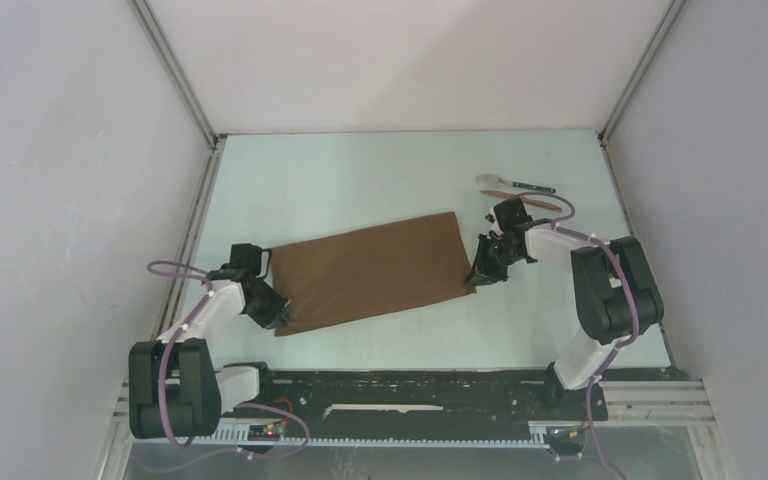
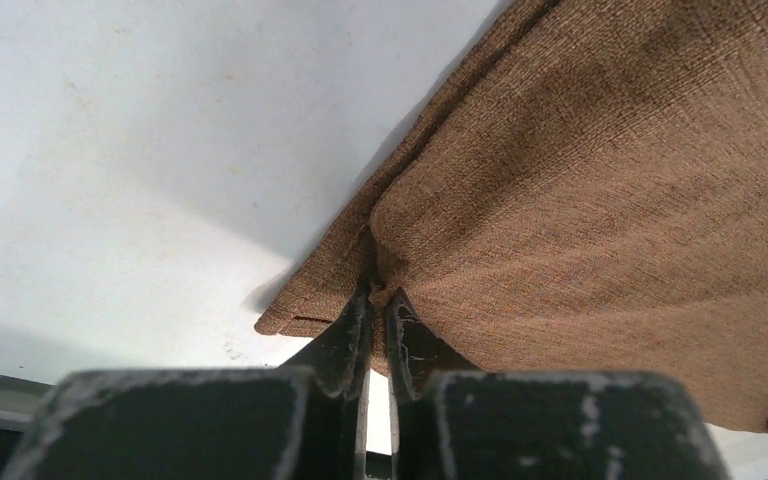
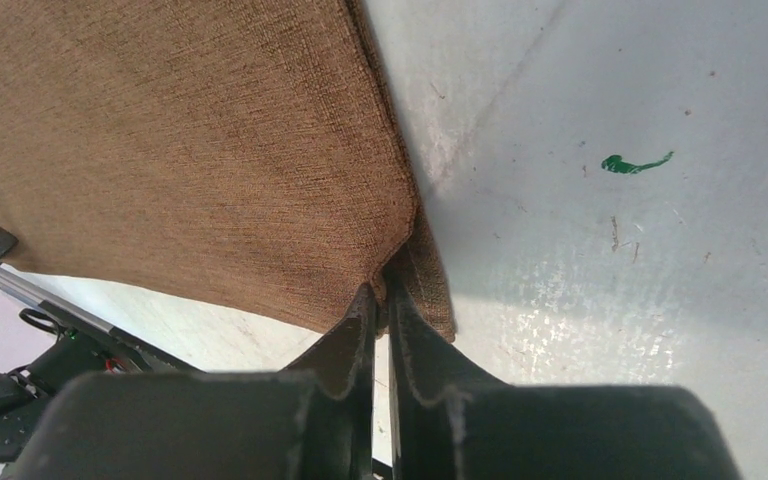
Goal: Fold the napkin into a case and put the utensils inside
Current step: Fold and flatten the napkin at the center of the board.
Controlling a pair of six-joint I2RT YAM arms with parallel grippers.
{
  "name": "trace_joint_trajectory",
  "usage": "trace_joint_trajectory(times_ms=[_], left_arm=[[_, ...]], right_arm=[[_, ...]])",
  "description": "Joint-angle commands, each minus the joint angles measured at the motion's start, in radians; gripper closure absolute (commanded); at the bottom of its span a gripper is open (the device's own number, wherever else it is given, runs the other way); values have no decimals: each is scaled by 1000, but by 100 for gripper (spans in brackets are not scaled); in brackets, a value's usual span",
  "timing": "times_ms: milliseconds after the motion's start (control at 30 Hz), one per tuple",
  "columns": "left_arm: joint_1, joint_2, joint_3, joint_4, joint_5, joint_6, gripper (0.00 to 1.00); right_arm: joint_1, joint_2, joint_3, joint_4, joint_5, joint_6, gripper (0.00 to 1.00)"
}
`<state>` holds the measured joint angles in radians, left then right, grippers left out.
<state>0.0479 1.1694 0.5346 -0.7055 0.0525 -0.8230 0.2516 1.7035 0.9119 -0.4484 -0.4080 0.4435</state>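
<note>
Item: napkin (image 1: 370, 270), dark-brown cloth, doubled into a broad oblong and lying aslant in the middle of the table (image 1: 360, 170), its left end nearer than its right; not yet a narrow case. Left gripper (image 1: 278, 312): at the near-left corner, jaws pressed almost together with only a slit between them, pinching the hem, which puckers at the tips. Right gripper (image 1: 478, 275): at the near-right corner, jaws likewise nearly closed, pinching the corner where the cloth bunches. Utensils (image 1: 520, 185): a silver-headed piece with a teal handle and a thin reddish-brown stick, side by side on bare table at the far right, just beyond the right wrist and apart from the cloth; whether the two touch cannot be told. Hazards, as judged:

- Each hold takes only the very edge, so a quick lift could pull one corner free and let the fold fall open.
- The left wrist view shows a lower hem sticking out past the upper layer, so a pinch that catches one layer alone would skew the next fold.
- Uneven travel of the two arms would drag the whole cloth across the smooth top instead of creasing it.
- The right arm stands close to the utensils, and a swing far or rightward could knock them away.
</note>
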Motion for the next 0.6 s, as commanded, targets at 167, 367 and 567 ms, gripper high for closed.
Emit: trace_joint_trajectory(times_ms=[167,367,567], left_arm=[[-3,-34,13,-20,-14,-6,86],[-3,-54,14,-44,7,-9,86],[-3,-78,39,-79,3,-13,89]], right_arm=[[14,-50,88,-97,58,-16,65],[30,-142,110,-171,178,-56,44],[63,-179,111,-186,200,-68,43]])
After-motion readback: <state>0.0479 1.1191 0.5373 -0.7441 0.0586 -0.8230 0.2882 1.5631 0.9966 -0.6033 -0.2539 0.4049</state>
